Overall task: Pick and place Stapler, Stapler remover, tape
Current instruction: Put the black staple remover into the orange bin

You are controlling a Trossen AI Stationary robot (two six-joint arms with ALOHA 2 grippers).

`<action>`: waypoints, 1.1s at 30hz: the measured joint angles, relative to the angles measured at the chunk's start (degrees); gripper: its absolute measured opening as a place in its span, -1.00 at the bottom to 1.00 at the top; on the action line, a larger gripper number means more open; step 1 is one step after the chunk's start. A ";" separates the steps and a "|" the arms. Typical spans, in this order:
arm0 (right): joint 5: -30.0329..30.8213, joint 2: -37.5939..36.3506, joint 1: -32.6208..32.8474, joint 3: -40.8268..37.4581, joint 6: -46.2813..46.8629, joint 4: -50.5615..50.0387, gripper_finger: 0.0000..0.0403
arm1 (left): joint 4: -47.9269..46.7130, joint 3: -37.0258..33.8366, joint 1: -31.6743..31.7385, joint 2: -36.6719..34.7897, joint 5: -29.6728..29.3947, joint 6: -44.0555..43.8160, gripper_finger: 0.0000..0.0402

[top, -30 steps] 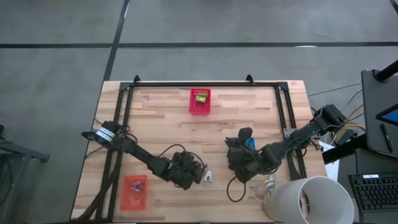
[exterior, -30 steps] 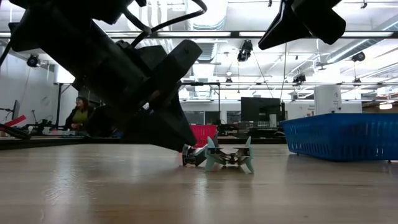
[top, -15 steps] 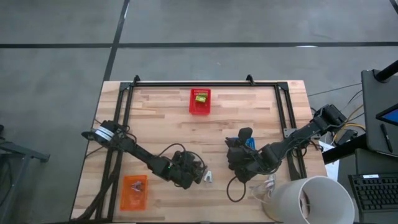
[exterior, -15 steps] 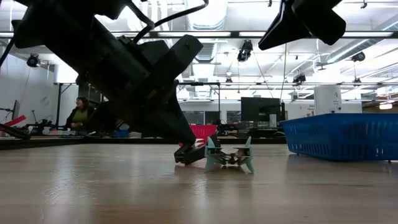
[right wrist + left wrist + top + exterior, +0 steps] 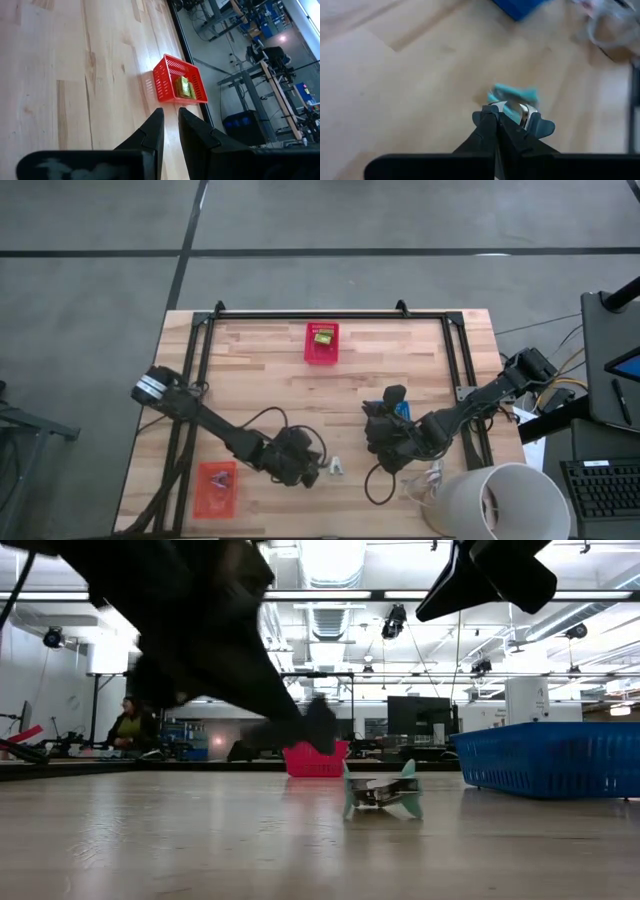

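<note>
Stapler remover (image 5: pixel 335 468), a small teal-winged thing with a metal middle, lies on the bare worktop (image 5: pixel 400 360) just beside the left hand (image 5: pixel 312 477), on the side toward the right arm. That hand has its fingers (image 5: pixel 495 125) closed on a second, dark stapler remover; in the left wrist view the teal remover (image 5: pixel 512 97) sits just past the tips, apart from them as far as I can make out. From table height the hand (image 5: pixel 318 727) hangs blurred above the wood, and the teal remover (image 5: pixel 381 792) rests flat on the surface, lower and off to one side.

Further out, the right hand (image 5: pixel 378 442) waits near the front right of the worktop, its fingers (image 5: pixel 150 132) showing a narrow gap and gripping nothing. A blue basket (image 5: pixel 545 758) stands beside it. An orange tray (image 5: pixel 216 488) sits at the front left corner. Well apart, at the far edge, a red basket (image 5: pixel 321 352) holds small yellow-green boxes (image 5: pixel 323 337).
</note>
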 joint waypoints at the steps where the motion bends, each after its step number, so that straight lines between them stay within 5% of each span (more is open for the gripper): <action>1: 0.00 0.00 0.00 0.00 0.00 0.11 -0.74 | -1.06 0.00 -0.40 -1.01 1.30 0.69 -0.98; 14: 0.01 0.00 -0.02 0.00 -0.02 0.32 -0.74 | -19.98 -0.22 -8.51 -16.65 15.03 4.72 -0.99; 33: 0.02 0.00 -0.02 0.00 -0.04 0.36 -0.74 | -46.22 -0.44 -30.15 -26.37 18.43 -34.39 -0.94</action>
